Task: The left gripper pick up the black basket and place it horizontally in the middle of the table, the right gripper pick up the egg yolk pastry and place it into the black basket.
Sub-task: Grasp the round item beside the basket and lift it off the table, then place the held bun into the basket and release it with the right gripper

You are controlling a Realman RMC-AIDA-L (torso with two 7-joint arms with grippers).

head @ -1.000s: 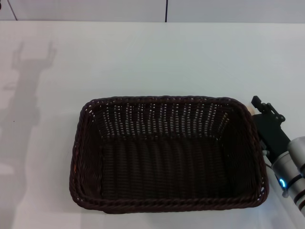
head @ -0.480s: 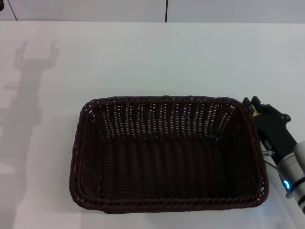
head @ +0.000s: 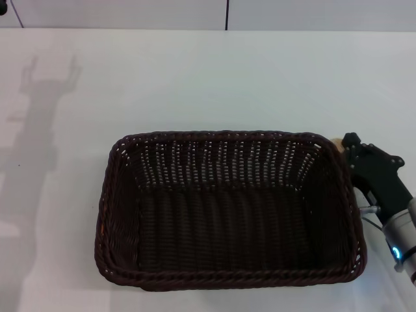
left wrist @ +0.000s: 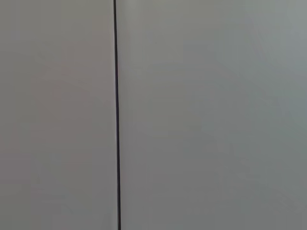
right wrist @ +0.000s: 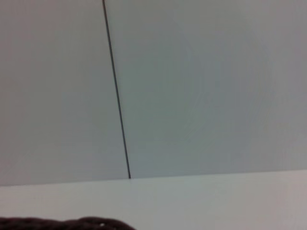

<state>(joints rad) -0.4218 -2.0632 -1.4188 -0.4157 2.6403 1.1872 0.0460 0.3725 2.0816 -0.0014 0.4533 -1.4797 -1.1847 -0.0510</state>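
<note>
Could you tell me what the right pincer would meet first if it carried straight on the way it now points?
Probably the black basket's far right corner rim, just ahead of the right pincer beside the egg yolk pastry; height is unclear.

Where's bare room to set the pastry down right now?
The black basket floor is bare throughout. The table lies open behind it and to its left. It is tight only at the basket's right rim, where the right end effector sits by the egg yolk pastry.
</note>
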